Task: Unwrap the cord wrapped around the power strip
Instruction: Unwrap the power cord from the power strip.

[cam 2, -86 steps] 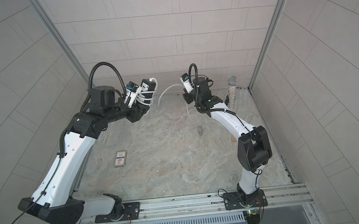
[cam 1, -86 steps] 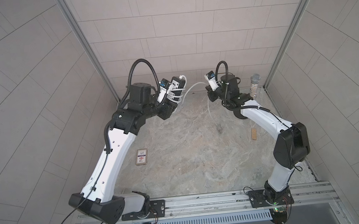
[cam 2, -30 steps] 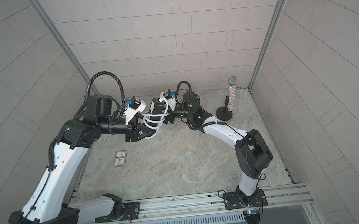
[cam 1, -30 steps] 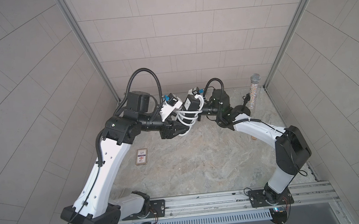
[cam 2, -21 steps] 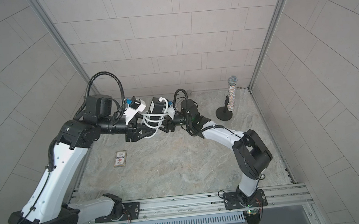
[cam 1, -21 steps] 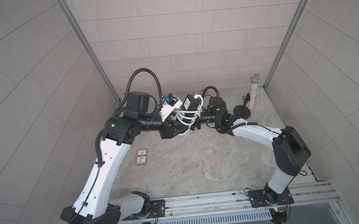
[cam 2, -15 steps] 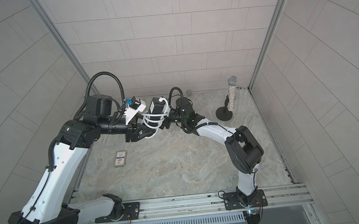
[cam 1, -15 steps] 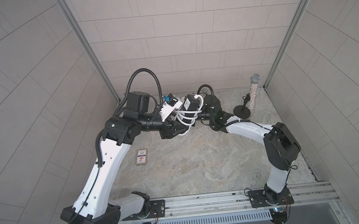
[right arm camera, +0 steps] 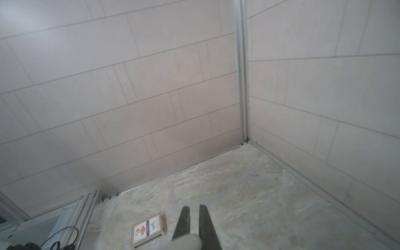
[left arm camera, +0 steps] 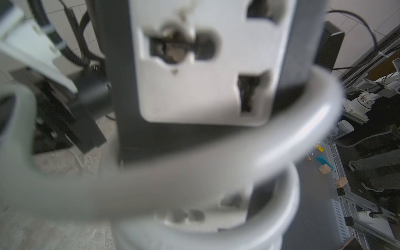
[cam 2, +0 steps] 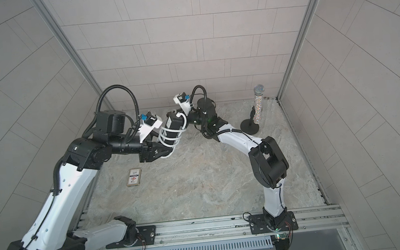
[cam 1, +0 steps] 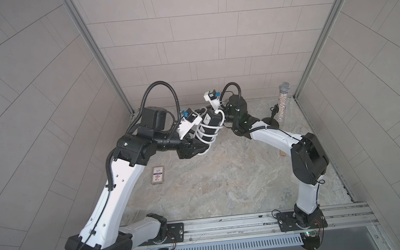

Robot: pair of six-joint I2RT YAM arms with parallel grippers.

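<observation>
Black power strip (cam 1: 213,119), white cord (cam 1: 210,135), red-blue printed card box (cam 1: 158,175), glittery silver microphone (cam 1: 281,102), mottled grey stone floor (cam 1: 223,183).

White arm links (cam 1: 115,187), black joints (cam 1: 308,160), corrugated black cables (cam 1: 163,86), blue connectors (cam 1: 185,112)

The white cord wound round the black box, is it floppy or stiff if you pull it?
Probably bendy: the cord curls in round loops about the power strip. It may be springy too, since the loops stand off the strip instead of lying tight. It looks smooth and shiny up close, so it might slip.
</observation>
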